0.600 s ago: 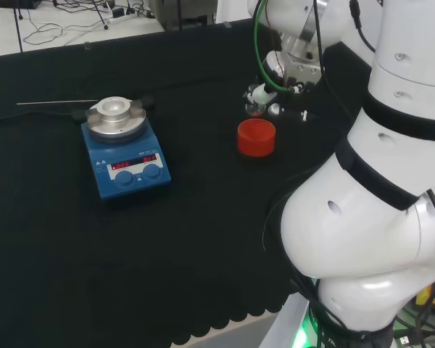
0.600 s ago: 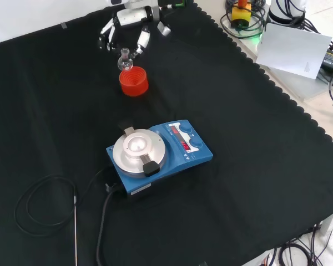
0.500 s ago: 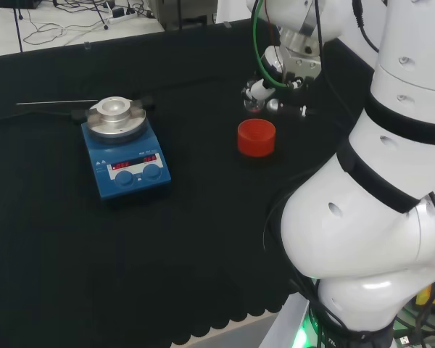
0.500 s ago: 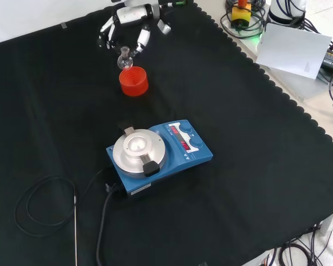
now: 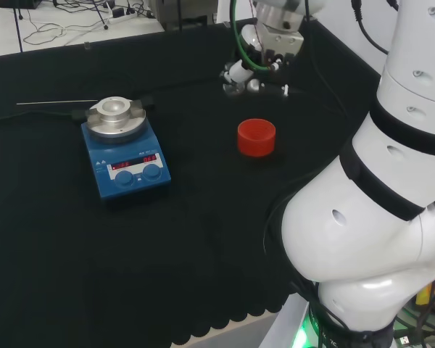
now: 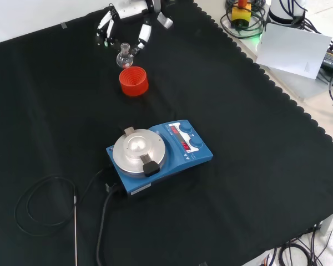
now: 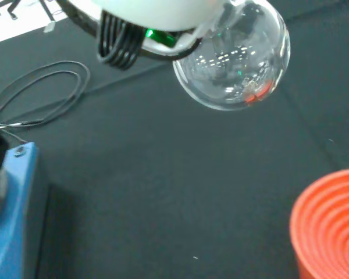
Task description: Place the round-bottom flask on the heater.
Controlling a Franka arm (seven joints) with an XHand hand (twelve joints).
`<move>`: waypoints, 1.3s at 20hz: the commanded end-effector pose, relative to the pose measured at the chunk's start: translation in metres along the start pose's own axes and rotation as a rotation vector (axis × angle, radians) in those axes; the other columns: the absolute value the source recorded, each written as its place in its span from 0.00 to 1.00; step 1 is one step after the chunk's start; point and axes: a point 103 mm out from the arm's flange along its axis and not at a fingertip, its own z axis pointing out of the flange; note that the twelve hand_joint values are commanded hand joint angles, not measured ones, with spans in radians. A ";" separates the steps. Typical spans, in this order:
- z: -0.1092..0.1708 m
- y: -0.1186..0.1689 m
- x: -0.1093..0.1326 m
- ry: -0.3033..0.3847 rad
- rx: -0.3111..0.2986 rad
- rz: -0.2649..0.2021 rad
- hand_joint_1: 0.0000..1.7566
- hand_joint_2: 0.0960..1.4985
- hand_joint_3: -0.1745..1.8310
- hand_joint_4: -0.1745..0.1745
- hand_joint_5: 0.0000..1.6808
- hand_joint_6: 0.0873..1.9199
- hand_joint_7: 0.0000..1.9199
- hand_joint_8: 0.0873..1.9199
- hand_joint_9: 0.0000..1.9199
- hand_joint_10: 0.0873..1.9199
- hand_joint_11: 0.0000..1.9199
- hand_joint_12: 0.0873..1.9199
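Above black cloth (image 6: 255,138), upright round-bottom flask (image 6: 124,57), neck toward robot hand (image 6: 127,22).

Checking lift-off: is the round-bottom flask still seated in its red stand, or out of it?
Out: the round-bottom flask hangs from the hand above the red stand.
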 end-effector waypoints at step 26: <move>0.042 0.069 0.209 -0.082 0.172 -0.291 0.66 0.41 0.50 0.08 0.65 0.53 0.24 0.33 0.39 0.26 0.30 0.64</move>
